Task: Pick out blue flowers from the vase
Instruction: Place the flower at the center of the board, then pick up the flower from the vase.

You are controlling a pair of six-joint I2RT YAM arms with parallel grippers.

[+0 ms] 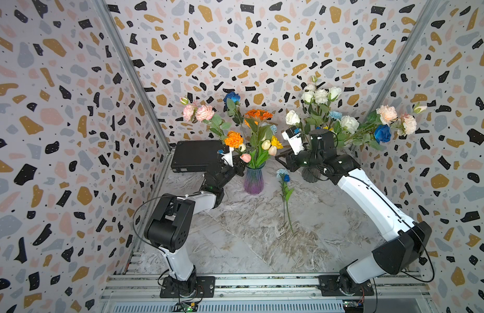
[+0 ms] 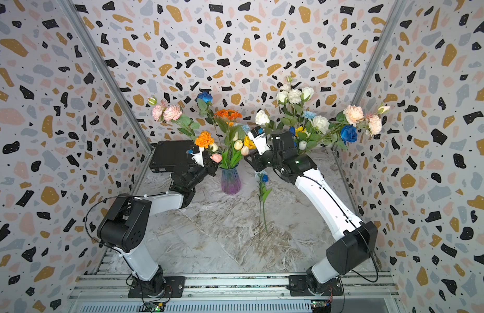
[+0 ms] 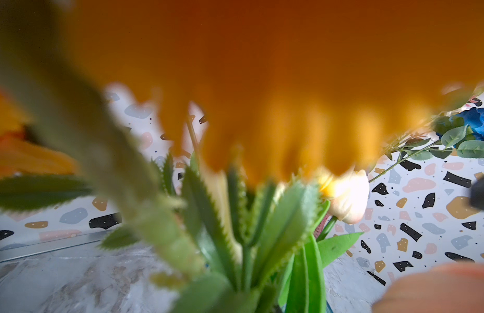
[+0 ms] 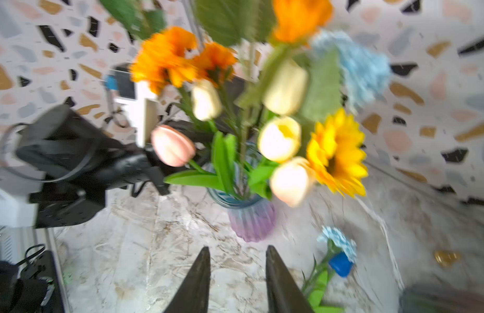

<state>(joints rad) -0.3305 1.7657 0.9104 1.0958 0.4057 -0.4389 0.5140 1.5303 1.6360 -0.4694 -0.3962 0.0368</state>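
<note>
Right pincer [image 4: 237, 248] stands narrowly parted and empty; left pincer [image 1: 238, 167] sits by the mouth of the purple vase [image 1: 253, 182], state not discernible; two blue flowers [image 1: 283, 175] lie on the tabletop [image 1: 249, 238].

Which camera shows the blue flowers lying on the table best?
A top view: the blue flowers lie in full, heads to stem ends. The right wrist view shows blurred heads, stems cut off; the left wrist view misses them.
</note>
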